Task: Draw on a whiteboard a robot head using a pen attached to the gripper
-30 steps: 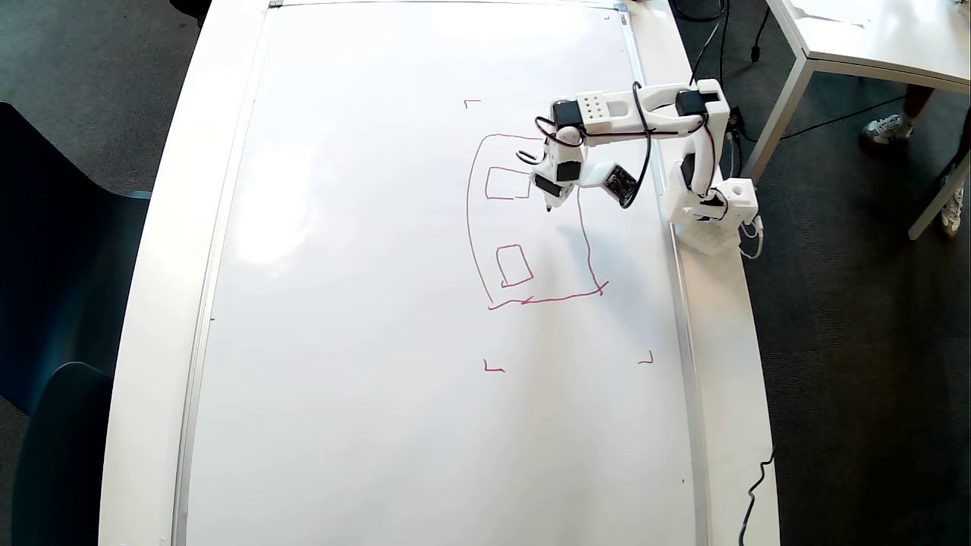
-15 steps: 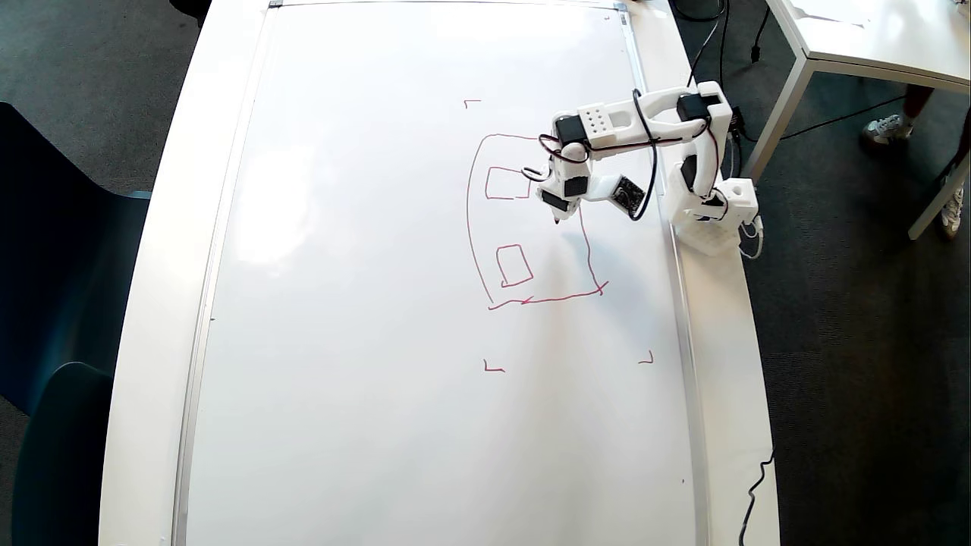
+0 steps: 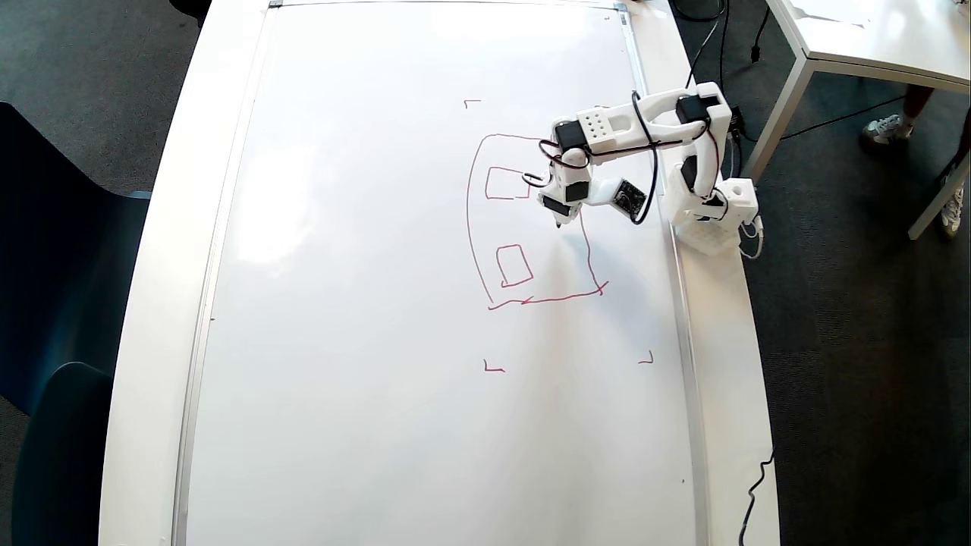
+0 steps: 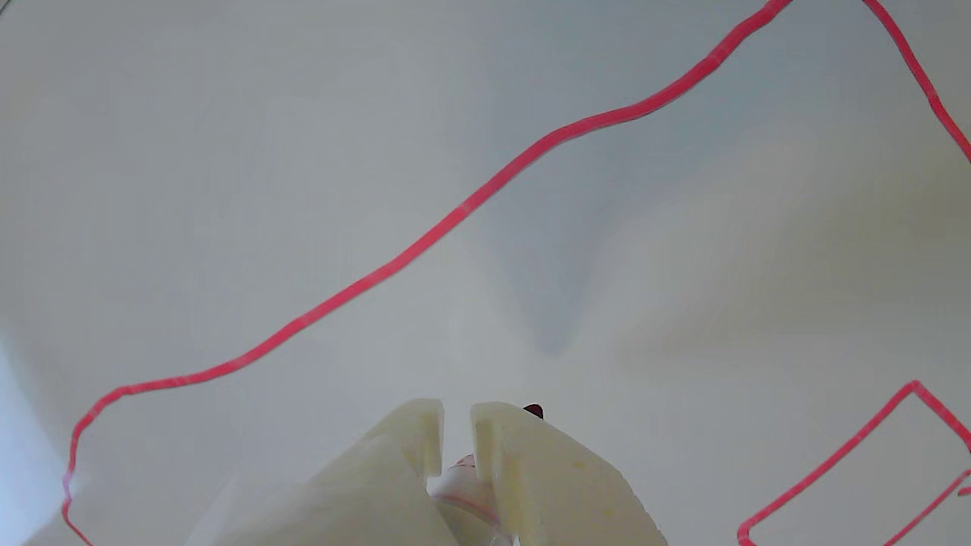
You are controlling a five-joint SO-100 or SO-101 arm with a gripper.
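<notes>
We see the robot head [image 3: 531,220] as a red line drawing on the right half of the whiteboard [image 3: 364,303] in the overhead view; its outline is a tall rounded rectangle, with a long curved left side, a bottom line that crosses itself at the lower right corner, and a right side partly hidden by the arm; inside it we make out two small boxes, one above the other near the left side. In the wrist view a long red stroke [image 4: 455,216] runs across the board from lower left to upper right, and part of a small red box [image 4: 857,462] sits at the lower right edge.

The pen [image 4: 534,411] is clamped between the two fingers of the gripper [image 4: 455,425]; only its dark red tip shows past the right finger, and a bit of its pale body shows in the narrow gap between them. In the overhead view the gripper [image 3: 559,220] points down at the board, inside the outline and near its right side, to the right of the upper box; we cannot tell whether the tip touches the surface.

The white arm [image 3: 637,129] reaches in from its base [image 3: 713,216] on the table [image 3: 728,341] just beside the board's right frame; small red corner marks [image 3: 493,368] lie around the drawing.
</notes>
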